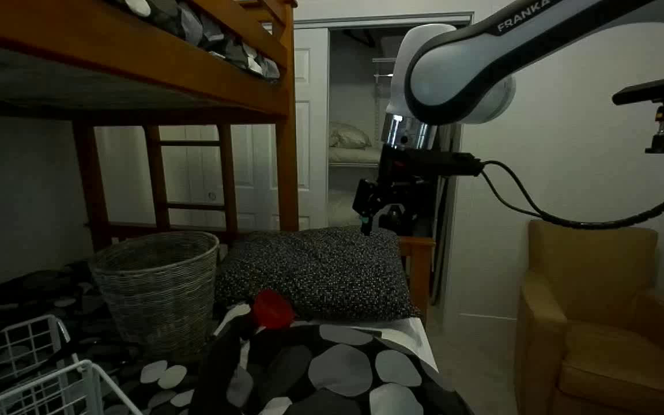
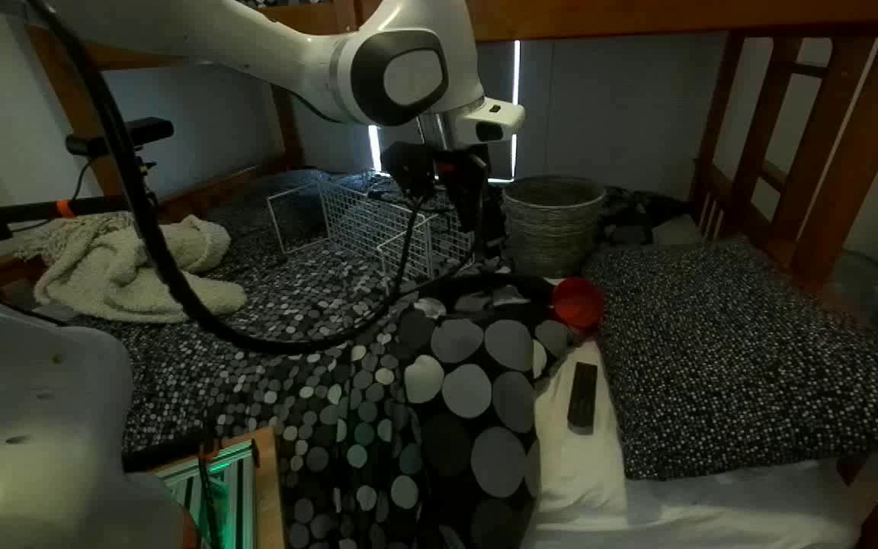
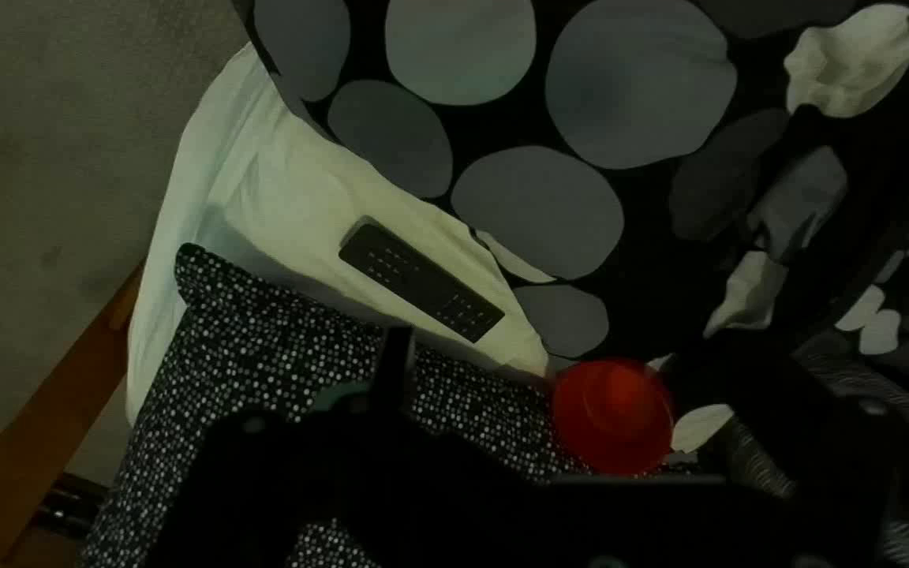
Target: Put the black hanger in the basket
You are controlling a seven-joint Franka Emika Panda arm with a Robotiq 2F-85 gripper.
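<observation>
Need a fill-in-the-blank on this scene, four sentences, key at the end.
The round object beside the speckled pillow is colored ____.
The black handset on the pale sheet is a ____ control.
Near the woven basket stands another basket, colored ____.
Lettering on the arm spells ____.

Missing words: red; remote; white; FRANKA.

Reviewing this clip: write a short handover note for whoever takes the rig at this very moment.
Gripper: looks open, raised in the air, nothing visible in its grip.
Grey woven basket: upright on the bed, near the white wire basket; its bottom is hidden in both exterior views.
Black hanger: not confirmed. A thin dark shape at the white wire basket may be it, but the picture is too dim to be sure.
Done: no placement can be confirmed.
Left: locate the hanger; if it is outside the woven basket, grasp it and put it in.
</observation>
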